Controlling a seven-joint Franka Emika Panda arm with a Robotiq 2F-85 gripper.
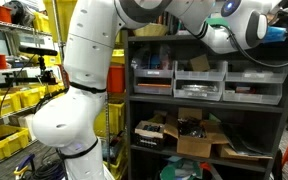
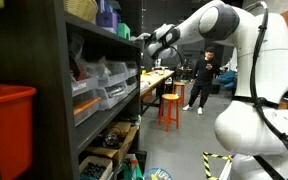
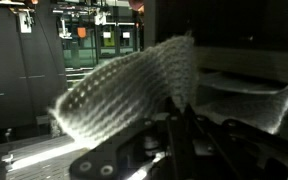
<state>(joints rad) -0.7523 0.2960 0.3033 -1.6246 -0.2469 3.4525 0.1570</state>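
The end effector (image 3: 180,128) is closed, its fingers pinching the lower edge of a pale knitted cloth (image 3: 124,85) that fills the wrist view. In an exterior view the arm (image 2: 219,25) reaches to the top level of the dark shelf (image 2: 84,45), so the cloth is likely up there, at the shelf's far end. The grasp looks made. The next move calls for a slow lift that keeps the cloth clear of the shelf edge.

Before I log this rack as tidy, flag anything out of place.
The knitted cloth is bunched and arched where the gripper pinches it. In an exterior view, a cardboard box lower down sits with flaps splayed.
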